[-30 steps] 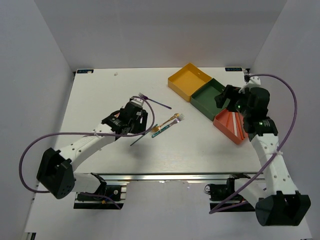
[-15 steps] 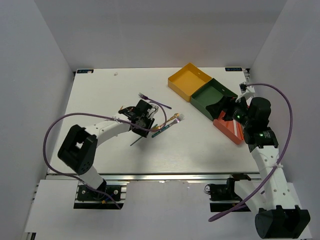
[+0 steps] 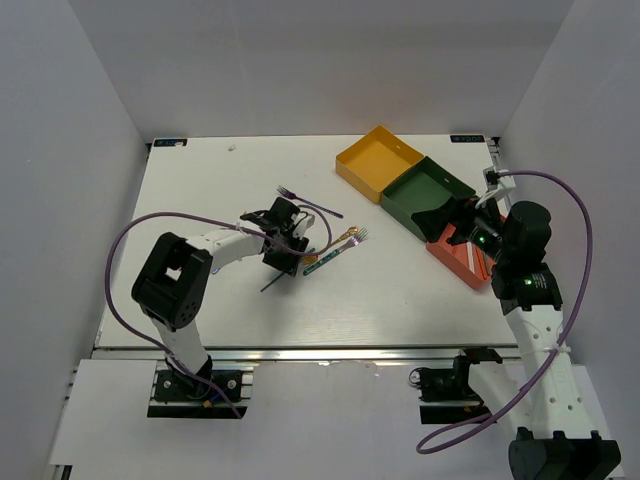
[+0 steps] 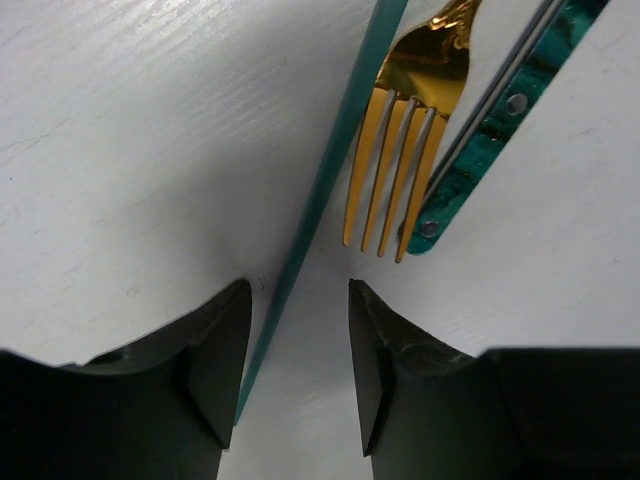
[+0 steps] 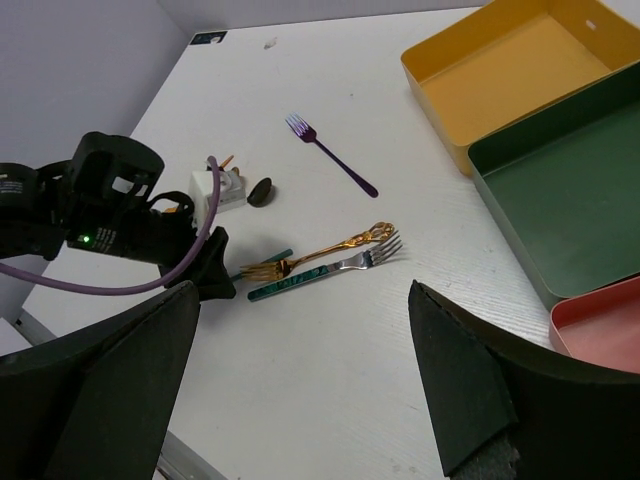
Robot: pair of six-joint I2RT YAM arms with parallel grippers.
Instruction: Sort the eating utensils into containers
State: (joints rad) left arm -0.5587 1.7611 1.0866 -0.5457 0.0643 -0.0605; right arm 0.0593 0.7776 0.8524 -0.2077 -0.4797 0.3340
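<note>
Between left gripper's (image 4: 297,295) part-open jaws a teal chopstick (image 4: 330,170) lies diagonally, ungripped; right gripper's (image 5: 302,300) gape empty.

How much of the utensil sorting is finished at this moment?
Little looks done: the yellow tray and green tray are empty. In hand: the left fingers, open, straddle a teal chopstick. Left: the gold fork, teal-handled fork and purple fork.

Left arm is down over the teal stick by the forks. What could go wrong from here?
The left gripper straddles the thin teal chopstick, which lies flat on the table; when the fingers close, they might slip off it. The gold fork and the teal-handled fork lie close beside it, so a lift or drag could knock them.
</note>
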